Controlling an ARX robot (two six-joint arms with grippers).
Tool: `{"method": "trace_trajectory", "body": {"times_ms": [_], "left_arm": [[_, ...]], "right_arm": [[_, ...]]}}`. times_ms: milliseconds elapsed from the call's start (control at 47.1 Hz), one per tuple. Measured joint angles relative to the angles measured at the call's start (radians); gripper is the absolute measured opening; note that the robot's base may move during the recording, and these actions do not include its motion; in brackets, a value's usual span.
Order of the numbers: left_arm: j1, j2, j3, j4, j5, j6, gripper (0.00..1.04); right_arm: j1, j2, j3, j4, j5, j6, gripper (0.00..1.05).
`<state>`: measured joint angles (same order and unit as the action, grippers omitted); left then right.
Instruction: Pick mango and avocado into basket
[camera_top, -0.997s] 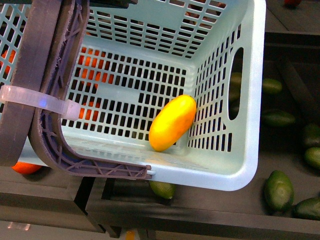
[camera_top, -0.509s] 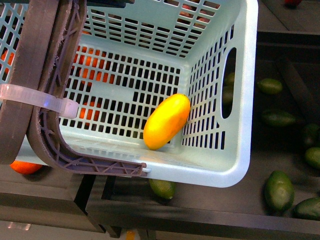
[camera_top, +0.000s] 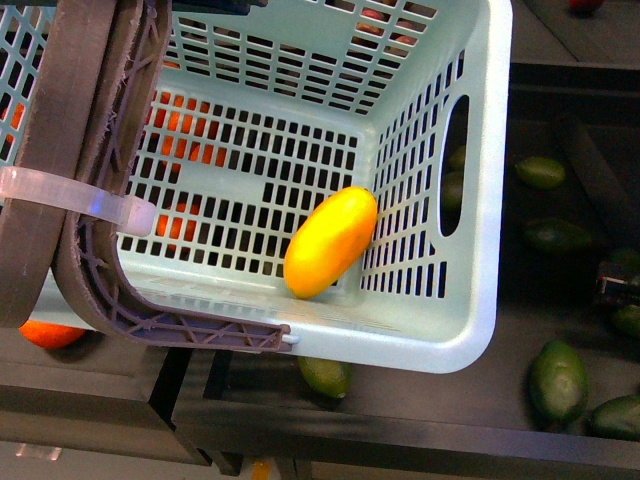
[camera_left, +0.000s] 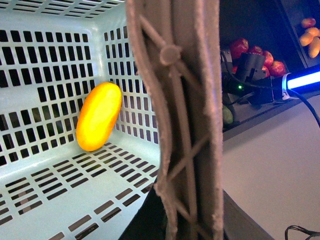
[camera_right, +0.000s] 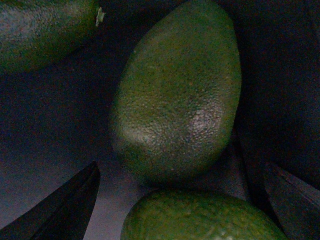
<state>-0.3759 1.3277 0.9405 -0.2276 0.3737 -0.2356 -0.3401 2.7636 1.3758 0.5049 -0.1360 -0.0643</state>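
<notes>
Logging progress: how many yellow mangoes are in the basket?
1. The yellow-orange oval mango lies on the slotted floor of the light teal plastic basket, against a side wall. The brown-grey handle may hide more.

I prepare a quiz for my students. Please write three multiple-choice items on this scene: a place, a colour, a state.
1. Where lies the mango? A) outside the basket B) on the basket floor, beside a wall C) in a gripper
2. The avocado filling the right wrist view is: A) red B) yellow C) dark green
3. The right gripper is: A) shut on fruit B) open, empty C) holding the mango
Key: B, front view shows it inside; C, its skin is dull green; B, its jaws stand apart.
</notes>
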Motion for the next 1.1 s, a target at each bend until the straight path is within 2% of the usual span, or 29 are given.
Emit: {"method": "trace_trajectory", "body": {"times_ms": [318,1103], "left_arm": [[0.000,0.000,0.000,0.000,0.001,0.000,0.08],[0.000,0.000,0.000,0.000,0.001,0.000,0.08]], "right_arm": [[0.007,0.031,0.019,0.019,0.026,0.013,0.97],[0.018,0.031,0.026,-0.006,0.019,0.017,0.97]]}}
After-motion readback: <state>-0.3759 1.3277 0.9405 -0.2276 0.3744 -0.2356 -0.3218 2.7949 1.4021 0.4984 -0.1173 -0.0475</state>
